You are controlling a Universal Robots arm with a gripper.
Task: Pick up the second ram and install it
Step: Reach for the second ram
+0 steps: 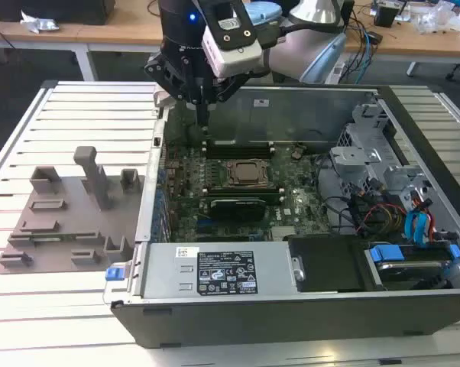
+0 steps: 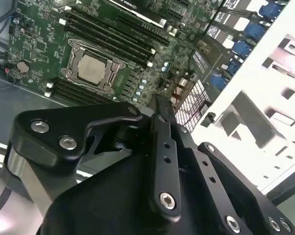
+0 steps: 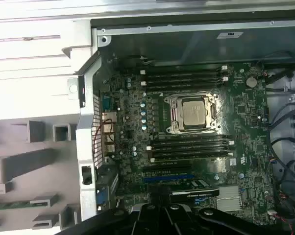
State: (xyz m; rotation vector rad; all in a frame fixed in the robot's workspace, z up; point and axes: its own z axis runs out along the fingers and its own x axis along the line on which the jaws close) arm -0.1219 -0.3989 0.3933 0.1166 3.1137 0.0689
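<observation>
The second ram (image 1: 58, 238) is a long, narrow stick lying flat in the grey holder tray (image 1: 69, 220) at the exterior view's lower left. In the first wrist view, the ram (image 3: 8, 204) shows green.

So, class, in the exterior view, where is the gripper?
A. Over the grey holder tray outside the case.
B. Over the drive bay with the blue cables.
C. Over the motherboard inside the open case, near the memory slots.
C: the gripper hangs over the motherboard, close to the memory slots at the board's far side.
</observation>
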